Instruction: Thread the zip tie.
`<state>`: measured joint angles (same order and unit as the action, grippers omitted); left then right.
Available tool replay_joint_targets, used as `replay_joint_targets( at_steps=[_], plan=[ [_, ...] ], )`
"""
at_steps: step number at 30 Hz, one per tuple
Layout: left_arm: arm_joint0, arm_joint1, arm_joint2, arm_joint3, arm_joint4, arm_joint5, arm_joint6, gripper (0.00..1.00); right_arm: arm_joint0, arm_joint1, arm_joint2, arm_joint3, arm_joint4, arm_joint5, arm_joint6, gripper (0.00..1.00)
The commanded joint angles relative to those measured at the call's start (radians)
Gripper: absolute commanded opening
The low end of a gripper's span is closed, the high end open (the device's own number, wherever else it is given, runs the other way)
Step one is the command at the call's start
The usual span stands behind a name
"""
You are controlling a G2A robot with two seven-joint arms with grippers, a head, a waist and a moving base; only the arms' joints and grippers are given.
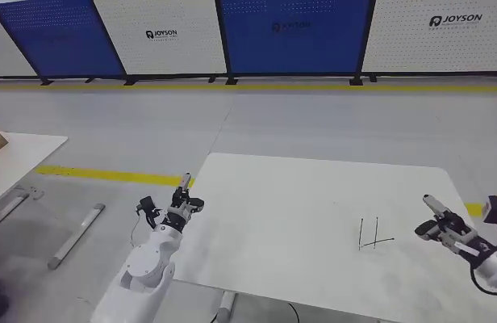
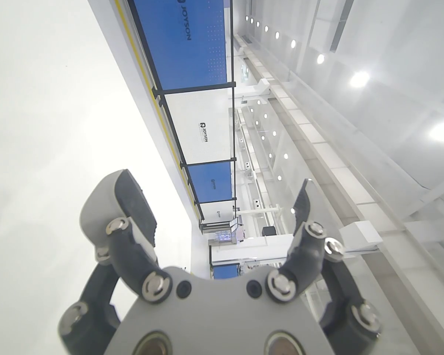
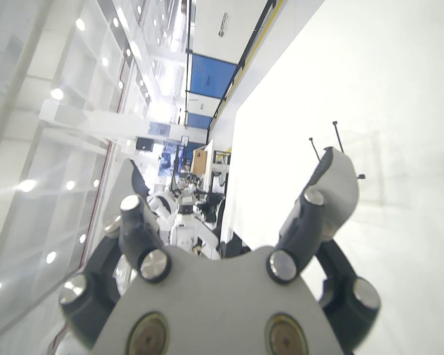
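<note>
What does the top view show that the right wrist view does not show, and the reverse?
Top view: the zip ties at full length, one lying crosswise at the ends of two parallel ones. Right wrist view: ceiling lights and the right gripper open, seen close. Both: the zip ties, the white table, the right gripper.

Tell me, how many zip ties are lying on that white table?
3, all toward the right side of the table: one zip tie, a second beside it, and a third lying crosswise at their near ends. None seems hidden.
</note>
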<state>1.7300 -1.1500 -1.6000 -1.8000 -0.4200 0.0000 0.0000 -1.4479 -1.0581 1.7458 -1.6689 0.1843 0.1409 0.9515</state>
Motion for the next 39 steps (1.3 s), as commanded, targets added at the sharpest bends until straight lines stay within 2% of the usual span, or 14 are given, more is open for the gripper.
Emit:
replay_joint_targets(
  at_steps=[1,4,6,8,14,25,27,31,37,39],
  plan=[
    [0.000,0.000,0.000,0.000,0.000,0.000,0.000,1.00,0.039,0.009,0.010,0.041,-0.008,-0.026,0.124,1.00],
    [0.000,0.000,0.000,0.000,0.000,0.000,0.000,1.00,0.100,0.025,-0.002,0.097,-0.061,-0.069,0.267,1.00],
    [0.000,0.000,0.000,0.000,0.000,0.000,0.000,1.00,0.171,0.032,-0.028,0.192,-0.077,-0.061,0.333,1.00],
    [0.000,0.000,0.000,0.000,0.000,0.000,0.000,1.00,0.236,0.035,-0.059,0.285,-0.092,-0.057,0.354,1.00],
    [0.000,0.000,0.000,0.000,0.000,0.000,0.000,1.00,0.311,0.040,-0.151,0.430,-0.176,-0.108,0.396,1.00],
    [0.000,0.000,0.000,0.000,0.000,0.000,0.000,1.00,0.311,0.040,-0.151,0.430,-0.176,-0.108,0.396,1.00],
    [0.000,0.000,0.000,0.000,0.000,0.000,0.000,1.00,0.312,0.040,-0.165,0.431,-0.183,-0.125,0.412,1.00],
    [0.000,0.000,0.000,0.000,0.000,0.000,0.000,1.00,0.352,0.058,-0.245,0.495,-0.142,-0.198,0.439,1.00],
    [0.000,0.000,0.000,0.000,0.000,0.000,0.000,1.00,0.455,0.115,-0.433,0.606,-0.048,-0.283,0.439,1.00],
    [0.000,0.000,0.000,0.000,0.000,0.000,0.000,1.00,0.496,0.135,-0.532,0.633,-0.032,-0.313,0.439,1.00]
  ],
)
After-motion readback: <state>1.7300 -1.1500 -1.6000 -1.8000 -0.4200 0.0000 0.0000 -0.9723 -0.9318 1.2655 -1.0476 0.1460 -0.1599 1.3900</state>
